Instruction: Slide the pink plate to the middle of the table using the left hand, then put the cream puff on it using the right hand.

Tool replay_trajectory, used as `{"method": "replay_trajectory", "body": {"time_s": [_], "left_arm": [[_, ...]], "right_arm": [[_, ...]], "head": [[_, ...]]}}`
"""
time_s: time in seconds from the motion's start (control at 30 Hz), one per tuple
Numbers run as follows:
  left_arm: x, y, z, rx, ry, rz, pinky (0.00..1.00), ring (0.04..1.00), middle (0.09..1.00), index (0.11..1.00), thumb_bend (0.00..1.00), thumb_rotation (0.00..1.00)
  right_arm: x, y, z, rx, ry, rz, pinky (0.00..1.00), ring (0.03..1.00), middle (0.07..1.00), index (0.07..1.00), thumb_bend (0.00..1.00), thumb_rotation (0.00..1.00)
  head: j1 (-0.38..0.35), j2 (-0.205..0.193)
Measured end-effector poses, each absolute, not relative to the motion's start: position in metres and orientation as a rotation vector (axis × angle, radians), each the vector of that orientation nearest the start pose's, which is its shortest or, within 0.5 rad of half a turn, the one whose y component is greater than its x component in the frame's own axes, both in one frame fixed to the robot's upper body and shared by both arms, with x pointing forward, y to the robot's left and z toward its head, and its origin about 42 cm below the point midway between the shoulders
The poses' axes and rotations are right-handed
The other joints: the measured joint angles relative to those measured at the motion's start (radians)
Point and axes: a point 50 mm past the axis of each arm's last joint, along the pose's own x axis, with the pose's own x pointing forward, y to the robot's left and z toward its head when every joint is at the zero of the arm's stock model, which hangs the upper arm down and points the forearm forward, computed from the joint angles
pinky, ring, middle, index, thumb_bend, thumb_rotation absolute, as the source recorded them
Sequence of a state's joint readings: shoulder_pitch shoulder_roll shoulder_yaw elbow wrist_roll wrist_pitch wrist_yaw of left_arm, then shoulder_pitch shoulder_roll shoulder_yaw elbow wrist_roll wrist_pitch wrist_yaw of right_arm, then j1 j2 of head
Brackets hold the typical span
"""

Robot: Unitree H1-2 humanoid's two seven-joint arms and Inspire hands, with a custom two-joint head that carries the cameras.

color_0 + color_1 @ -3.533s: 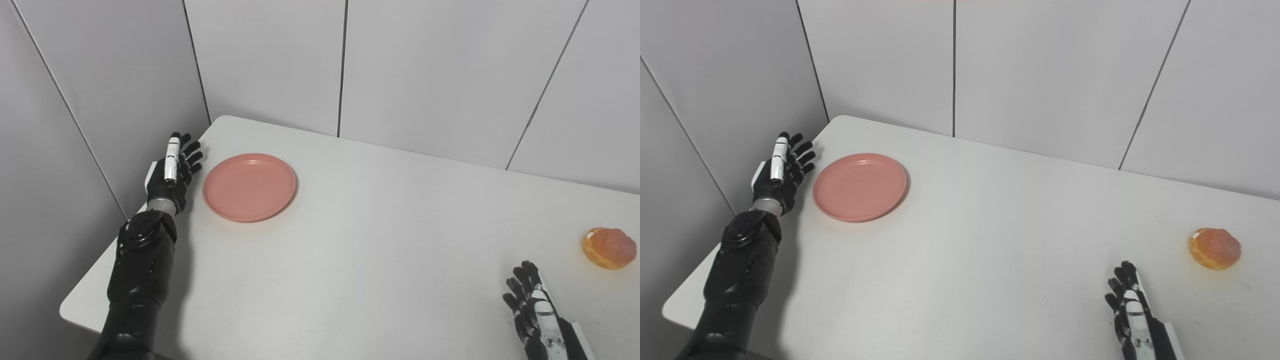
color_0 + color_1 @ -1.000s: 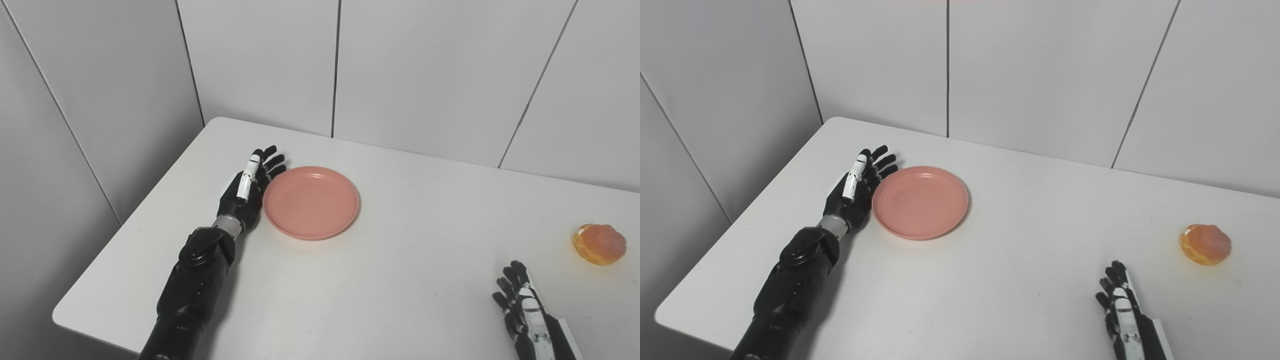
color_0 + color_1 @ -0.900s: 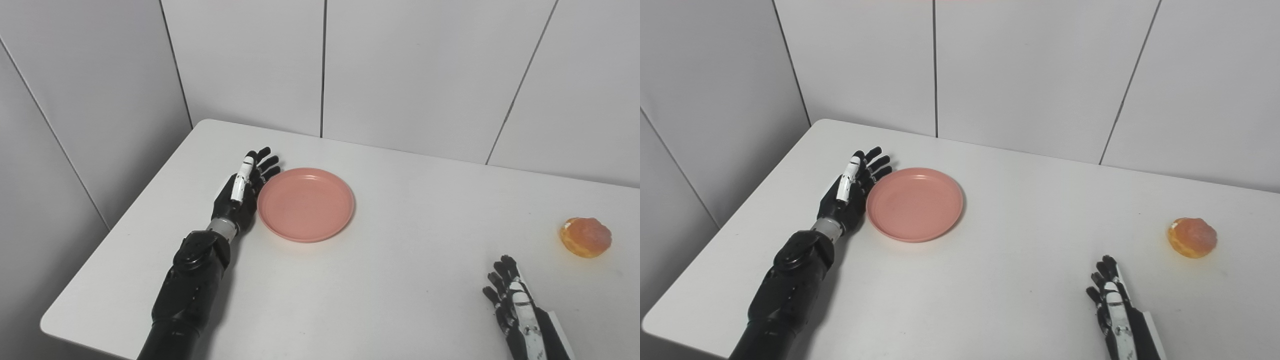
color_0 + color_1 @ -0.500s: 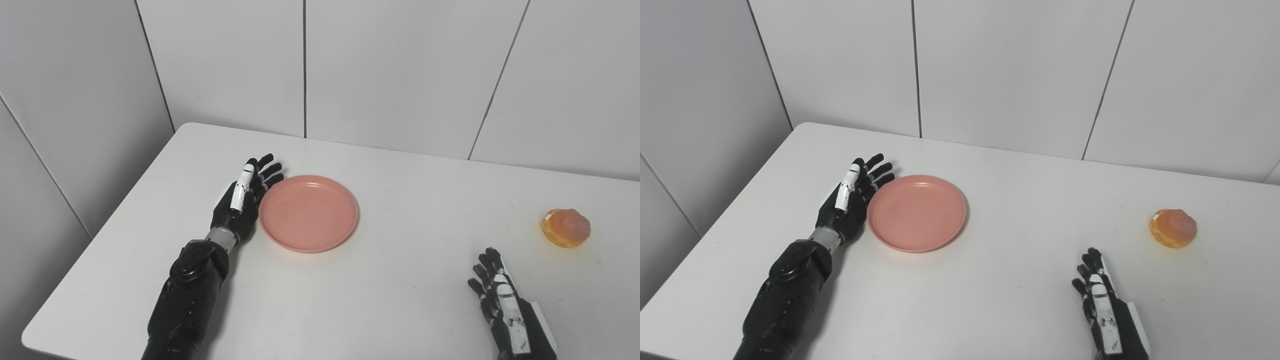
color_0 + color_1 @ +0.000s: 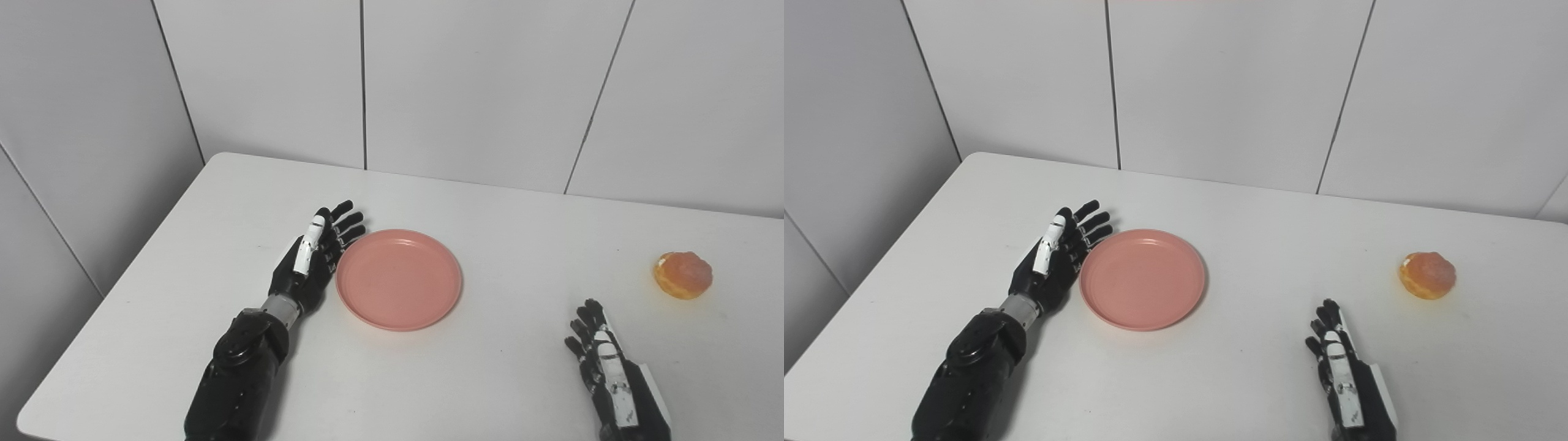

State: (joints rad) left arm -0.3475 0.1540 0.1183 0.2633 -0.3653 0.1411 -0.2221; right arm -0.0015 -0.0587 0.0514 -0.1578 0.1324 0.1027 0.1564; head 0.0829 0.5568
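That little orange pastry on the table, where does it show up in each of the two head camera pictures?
Left eye view: the cream puff lies near the picture's right edge, on the table beyond the right hand.
Right eye view: the cream puff lies further in from the right edge, again beyond the right hand.
Shared landmark: the pink plate, about at the centre in the left eye view and a little left of centre in the right, with the left hand at its left rim.

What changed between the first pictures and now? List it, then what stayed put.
The left hand, open and edge-on against the plate, pushed it from near the table's left back corner toward the middle. The camera also turned, so part of the shift is only the view. Nothing was grasped or let go. The puff stayed on the right; the right hand stayed open near the front edge.
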Motion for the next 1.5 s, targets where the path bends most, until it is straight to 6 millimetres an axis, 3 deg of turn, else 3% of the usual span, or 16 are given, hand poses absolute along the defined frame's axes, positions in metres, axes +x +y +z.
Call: {"method": "replay_trajectory", "body": {"time_s": [0.87,1.5], "left_arm": [[0.326,0.206,0.141,-0.269,0.05,-0.27,0.91,0.898,0.891,0.882,0.42,1.0],[0.322,0.207,0.139,-0.223,0.039,-0.246,0.94,0.915,0.912,0.9,0.42,1.0]], "right_arm": [[0.283,-0.196,0.133,0.054,-0.061,0.211,1.0,0.988,0.999,1.0,0.2,1.0],[0.283,-0.193,0.133,0.061,-0.061,0.198,1.0,0.986,0.997,0.996,0.21,1.0]], "head": [[-0.058,0.054],[-0.09,0.075]]}}
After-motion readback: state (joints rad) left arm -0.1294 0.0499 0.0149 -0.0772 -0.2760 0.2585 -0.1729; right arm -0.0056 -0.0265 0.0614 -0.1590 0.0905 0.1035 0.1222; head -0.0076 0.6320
